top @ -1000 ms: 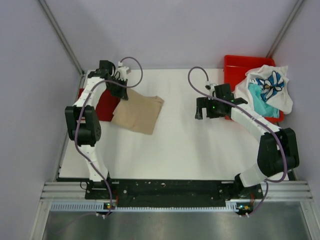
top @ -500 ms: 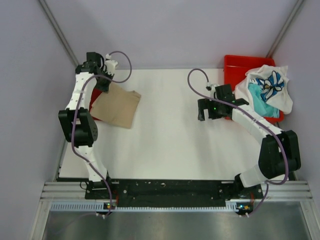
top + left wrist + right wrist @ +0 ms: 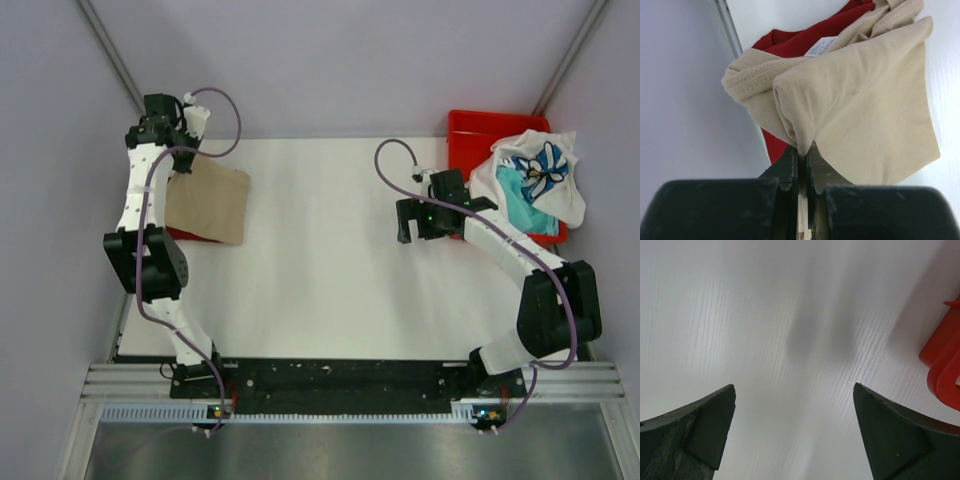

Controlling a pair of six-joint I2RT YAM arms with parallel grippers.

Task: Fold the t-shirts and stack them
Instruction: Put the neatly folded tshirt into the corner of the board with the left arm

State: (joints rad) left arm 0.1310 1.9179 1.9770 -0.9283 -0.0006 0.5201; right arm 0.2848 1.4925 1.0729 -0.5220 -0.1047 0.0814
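The tan shirt [image 3: 865, 100] covers most of the dark red shirt [image 3: 790, 42], so only strips of red show. Print on the tan shirt's white label [image 3: 822, 46] is too small to read. The white shirt [image 3: 535, 170] hides most of the teal shirt [image 3: 520, 205] and of the red bin [image 3: 465, 135]. The right wrist view cuts the bin off at its right edge.

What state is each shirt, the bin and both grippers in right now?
tan t-shirt: folded, one bunched edge pinched, lying over the dark red t-shirt.
dark red t-shirt: mostly covered by the tan one.
red bin: upright, holding two shirts.
white t-shirt: crumpled, spilling over the bin's rim.
teal t-shirt: crumpled in the bin, partly under the white one.
left gripper: shut on the tan t-shirt.
right gripper: open, empty.
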